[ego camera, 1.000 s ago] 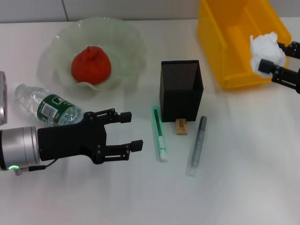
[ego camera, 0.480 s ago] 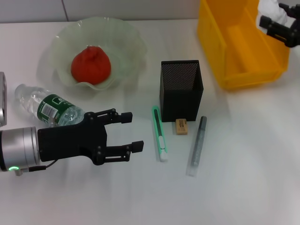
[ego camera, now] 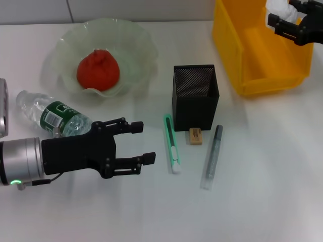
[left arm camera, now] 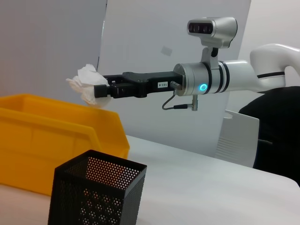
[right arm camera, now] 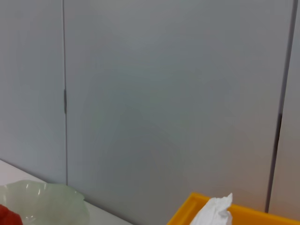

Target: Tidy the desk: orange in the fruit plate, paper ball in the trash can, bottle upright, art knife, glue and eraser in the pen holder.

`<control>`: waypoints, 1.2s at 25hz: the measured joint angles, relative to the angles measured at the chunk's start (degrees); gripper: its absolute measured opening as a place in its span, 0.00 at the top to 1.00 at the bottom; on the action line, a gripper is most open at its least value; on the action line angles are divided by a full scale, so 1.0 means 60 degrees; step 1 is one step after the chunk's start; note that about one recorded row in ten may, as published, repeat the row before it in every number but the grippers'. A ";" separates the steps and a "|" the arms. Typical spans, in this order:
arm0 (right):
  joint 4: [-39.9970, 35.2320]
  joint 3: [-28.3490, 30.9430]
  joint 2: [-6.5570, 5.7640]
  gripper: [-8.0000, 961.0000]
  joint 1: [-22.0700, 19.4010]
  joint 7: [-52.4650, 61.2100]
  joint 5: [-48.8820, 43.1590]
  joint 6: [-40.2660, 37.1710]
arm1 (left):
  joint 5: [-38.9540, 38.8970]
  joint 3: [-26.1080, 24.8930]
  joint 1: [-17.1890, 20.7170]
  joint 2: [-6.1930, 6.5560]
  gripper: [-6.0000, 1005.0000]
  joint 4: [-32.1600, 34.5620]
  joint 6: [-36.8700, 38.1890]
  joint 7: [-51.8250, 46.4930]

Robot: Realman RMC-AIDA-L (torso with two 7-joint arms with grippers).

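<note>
**Paper ball being released over the yellow trash can**

The right pincer [ego camera: 278,14] is opening to release the paper ball [ego camera: 276,6], the white wad still between its black fingers above the far part of the trash can [ego camera: 237,48]. In the left wrist view the same pincer reaches in level from the side, the paper ball [left arm camera: 86,90] sticking out past its fingertips and hanging clear above the yellow rim of the trash can [left arm camera: 51,136], not touching it.

The left pincer [ego camera: 141,142] hovers low over the near-left part of the bench [ego camera: 262,166], its two fingers spread apart and holding nothing. The bottle [ego camera: 53,117] lies on its side just behind it, partly hidden by the arm. The art knife [ego camera: 171,143] lies flat on the bench just beyond the open fingertips, apart from them.

The orange [ego camera: 97,70] sits in the fruit plate [ego camera: 136,45] at the far left. The pen holder [ego camera: 195,96] stands upright in the middle of the bench. In front of it lie the art knife, the eraser [ego camera: 195,136] close against its base, and the glue [ego camera: 212,156], side by side and apart from each other
</note>
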 joint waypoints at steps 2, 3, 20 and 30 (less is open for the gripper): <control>0.0014 -0.0009 0.0002 0.28 0.0020 0.0013 0.0007 0.0100 | 0.0000 0.0000 0.0000 -0.0002 0.22 -0.0002 -0.0001 0.0002; 0.0014 -0.0009 0.0002 0.27 0.0020 0.0013 0.0007 0.0100 | 0.0000 0.0000 0.0000 -0.0002 0.22 -0.0002 -0.0001 0.0002; 0.0791 0.0065 -0.0661 0.13 -0.1178 -0.0404 0.2812 -0.5555 | -0.0001 -0.0028 -0.0040 -0.0005 0.22 -0.0005 0.0011 0.0015; 0.1159 0.0023 -0.0996 0.13 -0.1461 -0.0172 0.0140 -0.7207 | 0.0051 -0.0029 -0.0074 0.0012 0.22 -0.0008 0.0029 0.0018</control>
